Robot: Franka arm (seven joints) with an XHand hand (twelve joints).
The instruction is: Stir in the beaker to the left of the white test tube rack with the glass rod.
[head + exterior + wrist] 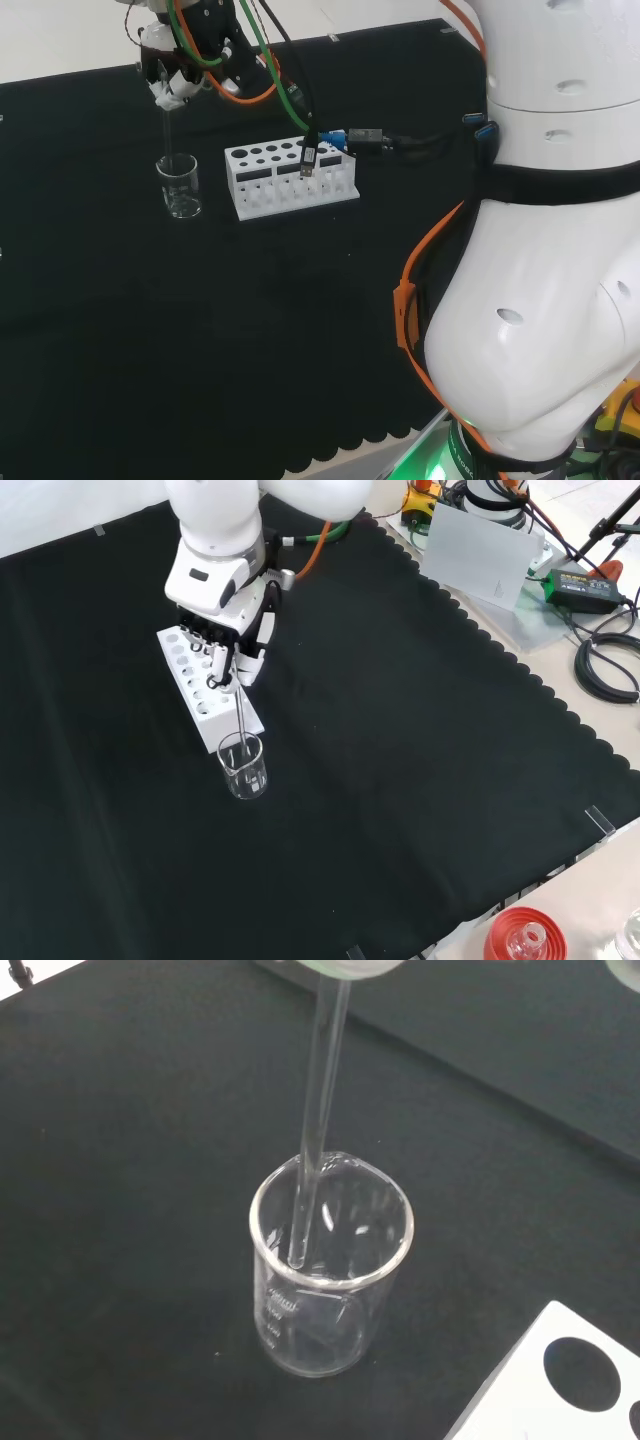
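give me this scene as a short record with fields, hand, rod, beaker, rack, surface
hand: fingers curled round the top of the glass rod, above the beaker
glass rod: near upright, lower end inside the beaker, below its rim
beaker: clear, upright; contents cannot be told
white test tube rack: right of the beaker in the head view, apart from it, holes look empty
black cloth: covers the bench

At upper left, the hand (232, 650) pinches a glass rod (241, 718) whose lower end seems inside the beaker (243, 767), beside the white rack (203, 698).
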